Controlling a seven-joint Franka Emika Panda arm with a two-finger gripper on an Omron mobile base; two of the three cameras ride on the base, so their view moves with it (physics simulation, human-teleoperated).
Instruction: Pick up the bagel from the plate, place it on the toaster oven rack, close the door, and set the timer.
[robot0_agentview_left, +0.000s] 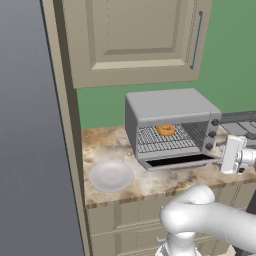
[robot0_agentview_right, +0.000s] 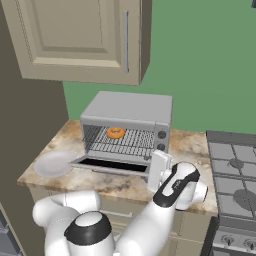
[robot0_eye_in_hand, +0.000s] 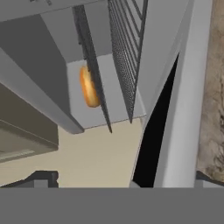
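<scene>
Bagel (robot0_agentview_left: 166, 130) sits on the toaster oven rack (robot0_agentview_left: 160, 139), door (robot0_agentview_left: 179, 161) lies flat just left of my gripper (robot0_agentview_left: 224, 154) (jaws wide, empty).

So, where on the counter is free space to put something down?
Free: the counter between the cabinet side and the toaster oven, behind the plate, and the strip right of the oven toward the stove. Crowded: in front of the open door, near the gripper.
</scene>
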